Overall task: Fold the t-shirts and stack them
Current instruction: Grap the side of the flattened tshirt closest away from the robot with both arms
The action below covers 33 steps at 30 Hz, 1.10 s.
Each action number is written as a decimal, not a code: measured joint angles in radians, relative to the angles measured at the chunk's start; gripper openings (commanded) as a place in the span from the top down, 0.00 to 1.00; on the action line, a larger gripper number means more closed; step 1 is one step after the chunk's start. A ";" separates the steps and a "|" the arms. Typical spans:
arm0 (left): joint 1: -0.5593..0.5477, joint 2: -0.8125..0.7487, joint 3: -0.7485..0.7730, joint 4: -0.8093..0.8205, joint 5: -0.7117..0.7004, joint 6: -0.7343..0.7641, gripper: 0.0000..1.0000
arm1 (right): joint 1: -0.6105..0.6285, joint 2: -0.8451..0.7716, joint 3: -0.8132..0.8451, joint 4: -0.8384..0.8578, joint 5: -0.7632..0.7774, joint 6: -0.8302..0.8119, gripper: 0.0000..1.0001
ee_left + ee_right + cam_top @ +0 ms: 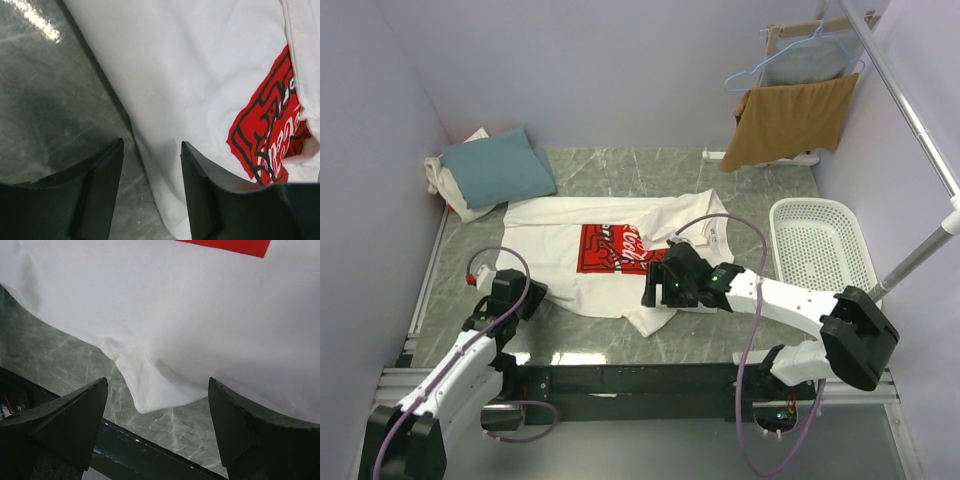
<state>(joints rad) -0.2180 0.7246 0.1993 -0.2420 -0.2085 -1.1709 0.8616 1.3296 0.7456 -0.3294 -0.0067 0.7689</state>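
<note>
T-shirts, three in view, findings as follows

White t-shirt (545,235) lies spread at the centre of the table (620,170), red print (615,248) facing up. White cloth laps over the print's 3 o'clock end. The teal-blue t-shirt (498,165) sits folded at the table's 10 o'clock corner, resting on the off-white t-shirt (455,200), which shows along its 7 to 9 o'clock side.

My left gripper (528,295) stands at the white t-shirt's 8 o'clock edge. Its jaws are parted to a moderate gap. From the left wrist, the shirt's edge runs from 11 o'clock down to 6 o'clock, straight through that gap: one finger is over cloth, the other over bare table. No cloth is pinched. I cannot tell whether the fingertips touch the surface.

My right gripper (652,290) stands at the same shirt's 5 o'clock edge. Its jaws are spread wide and hold nothing. From the right wrist, a rumpled corner of cloth points toward 6 o'clock between the fingers, apart from both, with a sliver of the print at 1 o'clock.

A white basket (820,240) sits at the table's 3 o'clock side. At 1 o'clock, a tan-brown cloth (790,120) hangs over a rack (775,40), with a grey garment (800,62) on a blue hanger (745,78) just behind
</note>
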 measured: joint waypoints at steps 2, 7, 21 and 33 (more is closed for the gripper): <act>0.000 0.053 0.013 0.036 -0.018 0.000 0.48 | 0.000 0.016 0.010 0.002 0.001 -0.016 0.14; 0.000 0.247 0.114 0.080 -0.063 0.035 0.58 | 0.002 0.109 0.090 0.000 -0.017 -0.084 0.16; 0.000 0.591 0.467 0.108 -0.042 0.325 0.73 | 0.000 0.575 0.539 -0.021 -0.016 -0.234 0.19; -0.018 0.914 0.848 0.004 0.011 0.481 0.54 | -0.053 0.645 0.576 0.023 -0.077 -0.239 0.19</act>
<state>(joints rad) -0.2356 1.6382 1.0477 -0.2382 -0.1970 -0.6899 0.8085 1.9747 1.3212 -0.3065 -0.0834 0.5297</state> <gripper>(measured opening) 0.384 0.808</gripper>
